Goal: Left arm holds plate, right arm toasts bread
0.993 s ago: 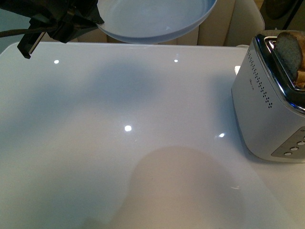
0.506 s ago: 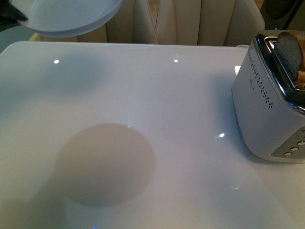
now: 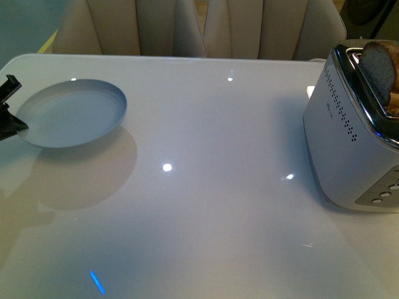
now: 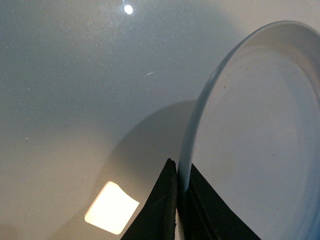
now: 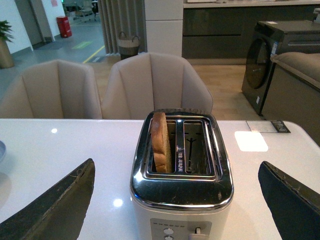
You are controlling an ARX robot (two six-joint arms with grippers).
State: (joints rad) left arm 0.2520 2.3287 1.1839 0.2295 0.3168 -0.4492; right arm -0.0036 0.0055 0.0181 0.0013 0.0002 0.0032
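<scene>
The pale blue-grey plate [image 3: 73, 113] is empty and hangs a little above the white table [image 3: 206, 205] at the far left. My left gripper [image 3: 9, 115] is shut on its left rim; the left wrist view shows the black fingers [image 4: 165, 210] pinching the plate's rim [image 4: 200, 115]. The bread [image 3: 378, 70] stands upright in a slot of the silver toaster [image 3: 349, 149] at the right edge. In the right wrist view my right gripper [image 5: 180, 200] is open, its jaws wide on either side of the toaster [image 5: 181, 190], and the bread [image 5: 160, 142] sits in one slot.
Beige chairs [image 3: 206, 28] stand behind the table's far edge. The toaster's lever [image 5: 199, 231] and buttons [image 5: 168, 231] face the right wrist camera. A bright light patch [image 4: 111, 215] lies on the table near the left gripper.
The plate has moved left and down, from high at the top of the front view to just above the table at the far left. The toaster and bread have not moved.
</scene>
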